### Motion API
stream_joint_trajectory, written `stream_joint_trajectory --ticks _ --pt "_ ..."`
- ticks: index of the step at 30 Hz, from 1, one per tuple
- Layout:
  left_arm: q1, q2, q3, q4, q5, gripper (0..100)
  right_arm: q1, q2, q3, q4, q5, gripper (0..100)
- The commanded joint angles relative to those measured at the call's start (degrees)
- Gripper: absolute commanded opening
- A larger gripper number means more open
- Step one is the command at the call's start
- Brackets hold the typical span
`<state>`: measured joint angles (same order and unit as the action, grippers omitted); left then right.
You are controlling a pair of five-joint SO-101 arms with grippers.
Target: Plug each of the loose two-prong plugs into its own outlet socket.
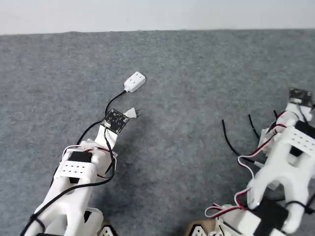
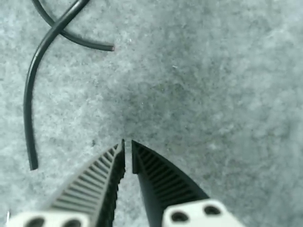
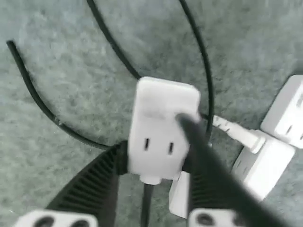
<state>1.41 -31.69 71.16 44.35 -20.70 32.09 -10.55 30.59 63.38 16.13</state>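
Evidently the right tool (image 3: 151,137) is open around a white rectangular two-slot outlet socket (image 3: 163,118) near the right edge of the grey carpeted tabletop (image 3: 61,75), while the left tool (image 2: 128,144) is pinched closed on nothing. Gripping that socket seems the step in hand; next, the white two-prong plug (image 3: 255,151) beside it needs its prongs lined up with the slots.

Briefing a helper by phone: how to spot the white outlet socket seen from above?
On the grey carpet, look beyond the arm nearest its middle. The white block-shaped outlet socket ends a black cable; the smaller white plug nearer the arm shows two prongs.
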Motion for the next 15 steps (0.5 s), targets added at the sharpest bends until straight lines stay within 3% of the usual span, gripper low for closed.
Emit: stream_joint_trajectory --ticks 1,8,15 --pt "-0.3 -1.7 -4.1 -1.4 5.1 8 0.0 0.3 -5.8 3.8 -1.5 27.0" --pt "-5.1 -1.1 -6.1 -3.8 8.4 28 -5.2 0.2 -17.5 19.9 -3.3 23.1" --pt "-9.8 -1.1 -15.5 -3.5 8.5 28 -13.1 0.9 -17.3 23.4 -12.4 9.1"
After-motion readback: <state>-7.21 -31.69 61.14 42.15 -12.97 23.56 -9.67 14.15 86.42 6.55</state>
